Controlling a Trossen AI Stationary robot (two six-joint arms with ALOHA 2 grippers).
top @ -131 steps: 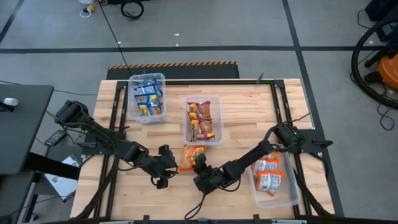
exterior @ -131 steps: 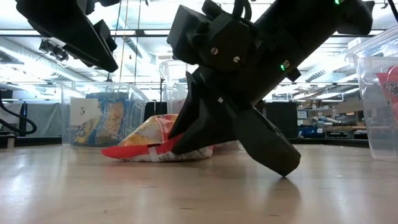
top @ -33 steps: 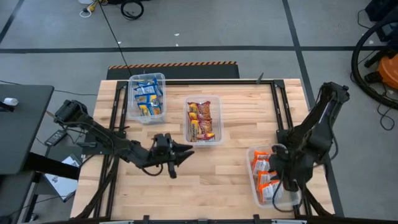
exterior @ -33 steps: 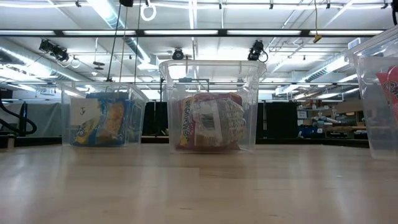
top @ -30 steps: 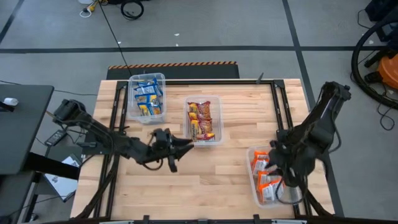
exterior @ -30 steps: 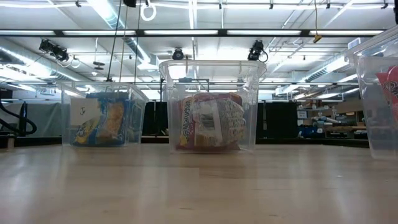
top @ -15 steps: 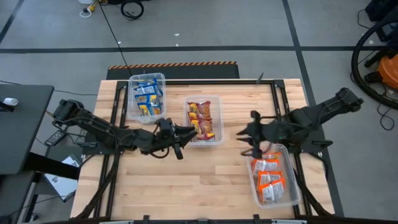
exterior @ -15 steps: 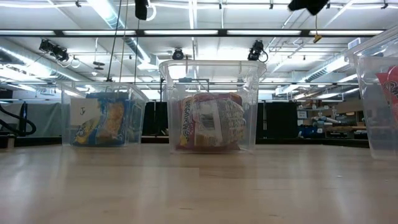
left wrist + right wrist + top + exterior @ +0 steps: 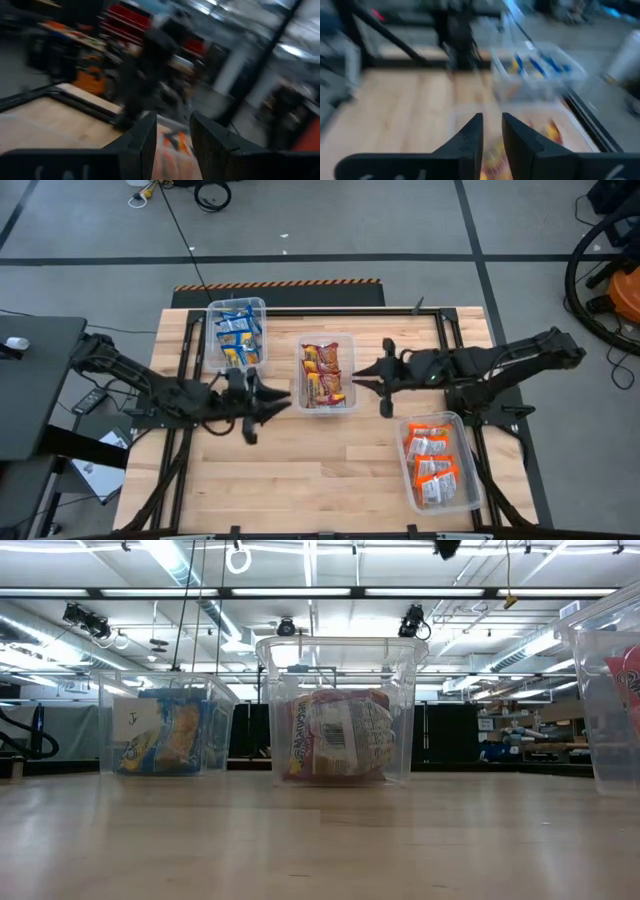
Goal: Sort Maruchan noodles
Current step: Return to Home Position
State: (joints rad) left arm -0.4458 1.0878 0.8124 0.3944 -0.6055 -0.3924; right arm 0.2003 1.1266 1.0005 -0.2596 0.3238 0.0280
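The noodles all lie in bins: blue packs in the far-left bin, red packs in the middle bin, orange packs in the near-right bin. The left gripper hangs just left of the middle bin and the right gripper just right of it. Both hold nothing. Their fingers seem slightly parted, though the wrist views are blurred.

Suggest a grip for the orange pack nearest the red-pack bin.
Come straight down with the right gripper: the walls of the clear bin block any side approach. The orange pack lies flat, overlapping the other orange packs, so probably pinch an exposed edge rather than spanning its face.
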